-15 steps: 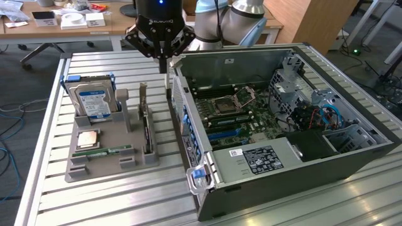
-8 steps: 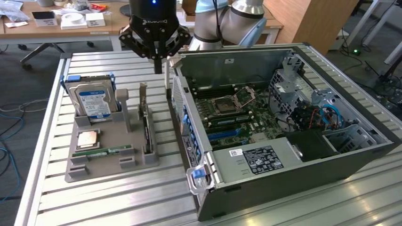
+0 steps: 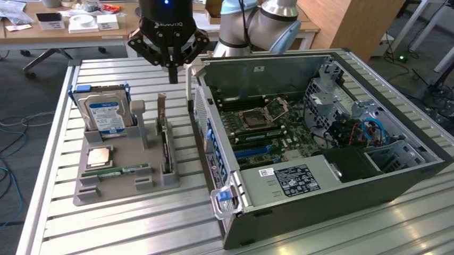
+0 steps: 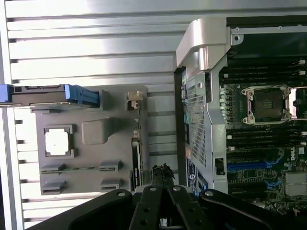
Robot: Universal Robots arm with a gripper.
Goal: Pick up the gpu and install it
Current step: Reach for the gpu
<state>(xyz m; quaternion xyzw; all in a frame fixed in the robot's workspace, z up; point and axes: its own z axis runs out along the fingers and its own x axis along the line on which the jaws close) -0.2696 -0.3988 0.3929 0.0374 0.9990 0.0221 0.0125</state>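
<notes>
The gpu (image 3: 165,149) is a thin dark card standing on edge in a slot of the grey holder (image 3: 117,192), its pale metal bracket rising at the far end. From the wrist view the gpu (image 4: 136,155) shows edge-on along the holder (image 4: 120,139). My gripper (image 3: 172,77) hangs above the slatted table, just past the gpu's bracket end and higher than it, between the holder and the computer case. Its fingers are shut together with nothing between them. In the wrist view my gripper (image 4: 162,172) sits beside the gpu's edge, toward the case.
The open computer case (image 3: 298,183) lies to the exterior view's right, motherboard (image 3: 259,125) exposed. The holder also carries a hard drive in a blue frame (image 3: 106,112), a processor (image 3: 98,156) and a green memory stick (image 3: 117,171). Desks stand behind the table.
</notes>
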